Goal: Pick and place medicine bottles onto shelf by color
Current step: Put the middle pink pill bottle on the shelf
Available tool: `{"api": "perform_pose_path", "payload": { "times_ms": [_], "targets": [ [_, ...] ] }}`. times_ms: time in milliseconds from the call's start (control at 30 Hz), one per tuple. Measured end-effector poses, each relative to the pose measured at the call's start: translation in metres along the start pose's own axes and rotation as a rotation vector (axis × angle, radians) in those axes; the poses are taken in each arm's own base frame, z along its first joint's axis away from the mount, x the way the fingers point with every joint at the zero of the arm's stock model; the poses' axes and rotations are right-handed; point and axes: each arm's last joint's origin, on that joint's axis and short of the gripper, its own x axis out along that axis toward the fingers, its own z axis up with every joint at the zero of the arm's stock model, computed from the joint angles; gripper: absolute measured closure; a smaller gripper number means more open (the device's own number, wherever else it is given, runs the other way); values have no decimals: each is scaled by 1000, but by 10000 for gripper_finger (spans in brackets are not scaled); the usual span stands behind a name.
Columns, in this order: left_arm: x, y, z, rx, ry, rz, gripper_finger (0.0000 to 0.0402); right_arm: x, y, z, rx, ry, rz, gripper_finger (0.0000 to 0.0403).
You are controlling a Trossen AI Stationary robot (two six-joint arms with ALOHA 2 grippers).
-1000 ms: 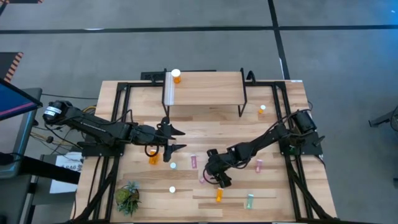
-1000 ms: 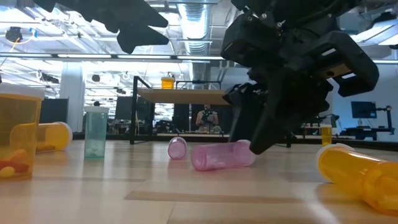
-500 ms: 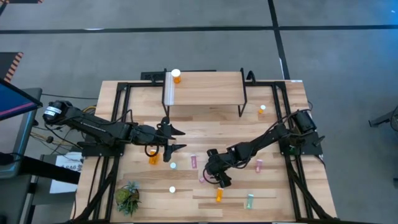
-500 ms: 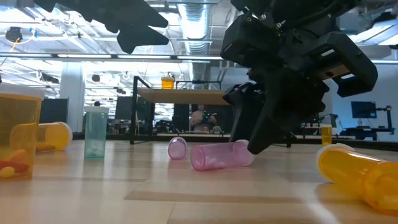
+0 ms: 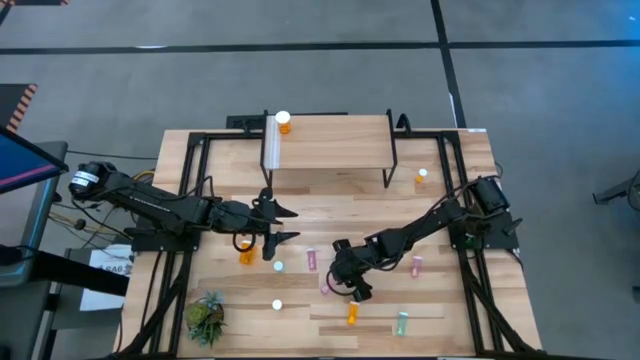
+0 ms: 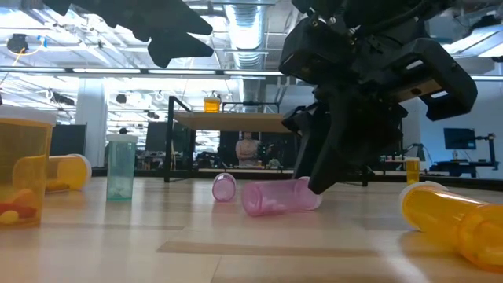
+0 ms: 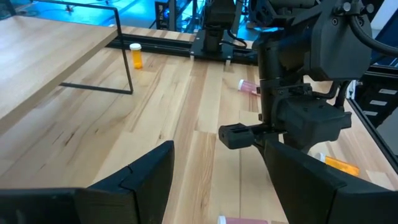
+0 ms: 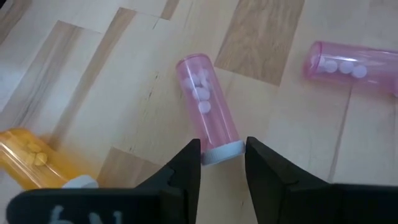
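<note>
A pink bottle (image 8: 205, 106) lies on its side on the table; it also shows in the high view (image 5: 326, 286) and the low view (image 6: 271, 199). My right gripper (image 8: 222, 163) is low and closed on it. Its fingers stand close on either side of the white cap end (image 8: 221, 151). My left gripper (image 5: 283, 224) is open and empty above the table's left middle. The shelf (image 5: 330, 140) stands at the far side with one orange bottle (image 5: 284, 122) at its white-strip end.
Other bottles lie around: a second pink (image 5: 311, 260), a third pink (image 5: 417, 265), an orange (image 5: 351, 313), a green (image 5: 402, 322), a large orange (image 5: 246, 255), a small orange (image 5: 422, 177). A potted plant (image 5: 205, 318) stands near left.
My right gripper has closed on the pink bottle's cap end. The bottle has stayed where it lay.
</note>
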Motion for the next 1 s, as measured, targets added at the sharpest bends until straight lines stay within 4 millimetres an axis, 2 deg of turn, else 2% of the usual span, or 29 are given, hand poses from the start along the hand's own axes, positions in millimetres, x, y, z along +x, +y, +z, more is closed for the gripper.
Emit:
{"api": "perform_pose_path", "payload": {
  "times_ms": [300, 833, 1000],
  "targets": [
    [0, 0, 0, -17, 6, -12, 165, -15, -8, 0, 35, 41, -20, 281],
    [0, -1, -2, -50, 30, -34, 165, -86, -34, 12, 91, 18, -138, 281],
    [11, -3, -5, -37, 11, -43, 165, -105, -36, 13, 76, 8, -228, 281]
  ]
}}
